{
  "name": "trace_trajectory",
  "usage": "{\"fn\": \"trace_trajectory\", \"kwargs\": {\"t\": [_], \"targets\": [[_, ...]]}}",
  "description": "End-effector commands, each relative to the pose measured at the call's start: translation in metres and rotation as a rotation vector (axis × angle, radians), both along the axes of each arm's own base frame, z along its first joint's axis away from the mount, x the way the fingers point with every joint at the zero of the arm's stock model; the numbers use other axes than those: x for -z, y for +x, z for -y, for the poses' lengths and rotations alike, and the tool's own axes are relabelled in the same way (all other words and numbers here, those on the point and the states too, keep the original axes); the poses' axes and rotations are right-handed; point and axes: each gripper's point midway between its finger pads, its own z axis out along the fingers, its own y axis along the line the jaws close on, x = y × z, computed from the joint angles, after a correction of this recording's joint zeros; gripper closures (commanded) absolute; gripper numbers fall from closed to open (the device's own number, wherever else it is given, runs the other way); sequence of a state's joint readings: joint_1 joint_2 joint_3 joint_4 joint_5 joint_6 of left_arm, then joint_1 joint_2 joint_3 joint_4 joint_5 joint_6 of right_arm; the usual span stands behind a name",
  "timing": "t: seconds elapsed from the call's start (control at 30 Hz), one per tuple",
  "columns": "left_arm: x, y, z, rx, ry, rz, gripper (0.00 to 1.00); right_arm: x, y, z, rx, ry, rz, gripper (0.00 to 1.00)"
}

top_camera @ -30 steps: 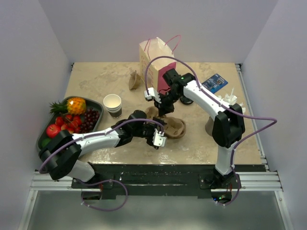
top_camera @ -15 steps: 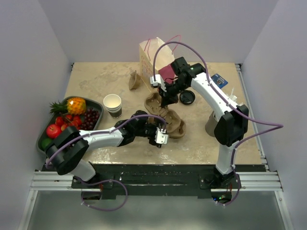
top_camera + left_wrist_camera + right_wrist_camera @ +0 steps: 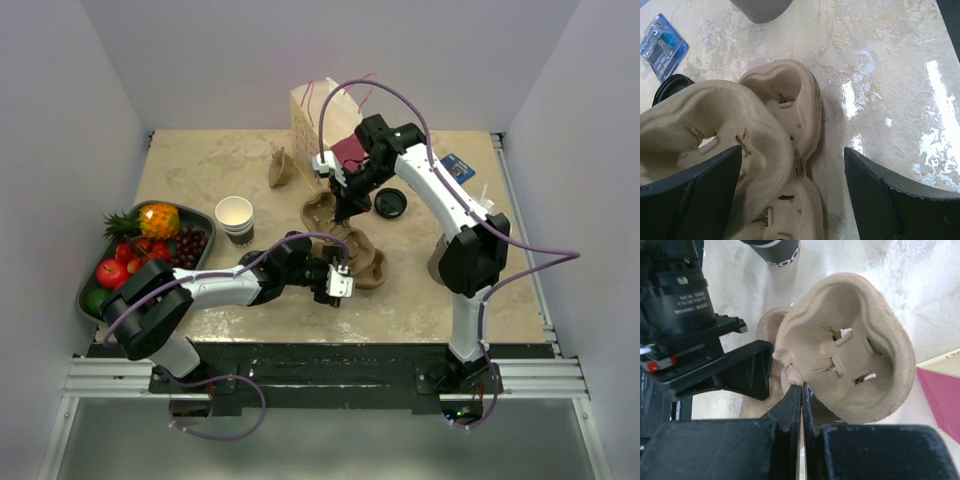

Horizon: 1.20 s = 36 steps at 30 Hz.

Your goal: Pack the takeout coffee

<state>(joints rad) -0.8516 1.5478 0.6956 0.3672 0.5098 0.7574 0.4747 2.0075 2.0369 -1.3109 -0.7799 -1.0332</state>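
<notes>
Top external view shows the change plainly: a second back the right gripper [image 3: 345, 208] sits low on the stack of pulp carriers [image 3: 365, 265] near the middle of the table [image 3: 200, 165]. Now it is higher and further toward the far edge, and one carrier comes with it. That lifted carrier [image 3: 320, 210] hangs tilted and clear of the stack, between it and the paper bag [image 3: 315, 115] at the far edge. The right wrist view confirms the hold: the jaws are pressed together on a ragged bit of the carrier's rim, its cup wells facing the camera. The left gripper [image 3: 335, 285] shifts only a little along the near side of the stack. Its jaws stand wide apart and clamp nothing, and the stack's edge lies between them in the left wrist view.

The straw holder [image 3: 436, 268] keeps its place near the right edge of the table. Its grey wall and some white straws show, partly hidden behind the right arm. The loose black lid [image 3: 390, 203] and the stacked cups [image 3: 235, 215] keep their places too.

I judge that a single carrier is now separated, which is only groundwork. The stacked cups stand apart from both carrier and bag and are not yet seated in a well. The pinch is on thin pulp, so the rim could tear
</notes>
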Motion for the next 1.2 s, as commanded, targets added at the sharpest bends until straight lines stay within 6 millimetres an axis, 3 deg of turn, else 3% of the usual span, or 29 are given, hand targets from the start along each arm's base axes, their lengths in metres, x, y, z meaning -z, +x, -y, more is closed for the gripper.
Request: {"fn": "trace_trajectory", "kwargs": {"t": [0.0,0.13,0.33,0.43,0.5,0.6,0.67,0.7,0.73,0.8,0.83,0.97,1.1,1.17], "targets": [[-0.006,0.002,0.009,-0.009,-0.043,-0.023,0.13,-0.044,-0.019,0.002,0.023,0.057,-0.046,1.0],[-0.006,0.003,0.009,-0.025,-0.047,-0.035,0.13,-0.063,-0.03,0.004,0.027,0.098,-0.039,1.0],[-0.011,0.005,0.007,-0.041,-0.047,-0.034,0.13,-0.049,-0.047,0.013,0.039,0.065,-0.103,1.0],[-0.034,0.006,0.007,-0.044,-0.067,-0.038,0.12,-0.044,-0.033,0.016,0.104,0.036,-0.074,1.0],[-0.06,0.004,0.012,-0.025,-0.101,-0.058,0.12,-0.046,-0.017,0.015,0.156,0.055,-0.015,1.0],[-0.086,-0.016,0.008,0.011,-0.134,-0.128,0.12,-0.045,-0.009,0.014,0.208,0.067,-0.004,1.0],[-0.1,-0.021,-0.002,-0.022,-0.144,-0.158,0.12,-0.044,-0.005,0.012,0.21,0.072,0.003,1.0],[-0.096,-0.025,-0.01,-0.04,-0.109,-0.183,0.12,-0.042,-0.005,0.013,0.21,0.068,-0.002,1.0],[-0.108,-0.024,-0.017,-0.052,-0.117,-0.16,0.12,-0.04,-0.006,0.014,0.208,0.058,-0.005,1.0],[-0.112,-0.02,-0.039,-0.101,-0.092,-0.18,0.11,-0.034,-0.01,0.016,0.197,0.045,-0.02,1.0],[-0.133,-0.018,-0.047,-0.115,-0.124,-0.154,0.11,-0.032,-0.012,0.016,0.187,0.048,-0.029,1.0],[-0.166,0.019,-0.09,-0.273,-0.143,-0.118,0.1,-0.02,-0.022,0.016,0.155,0.047,-0.069,1.0],[-0.154,0.03,-0.111,-0.228,-0.023,-0.087,0.12,-0.008,-0.033,0.016,0.101,0.052,-0.114,1.0],[-0.149,0.037,-0.11,-0.168,0.023,-0.057,0.16,-0.002,-0.034,0.013,0.088,0.055,-0.143,1.0]]}}
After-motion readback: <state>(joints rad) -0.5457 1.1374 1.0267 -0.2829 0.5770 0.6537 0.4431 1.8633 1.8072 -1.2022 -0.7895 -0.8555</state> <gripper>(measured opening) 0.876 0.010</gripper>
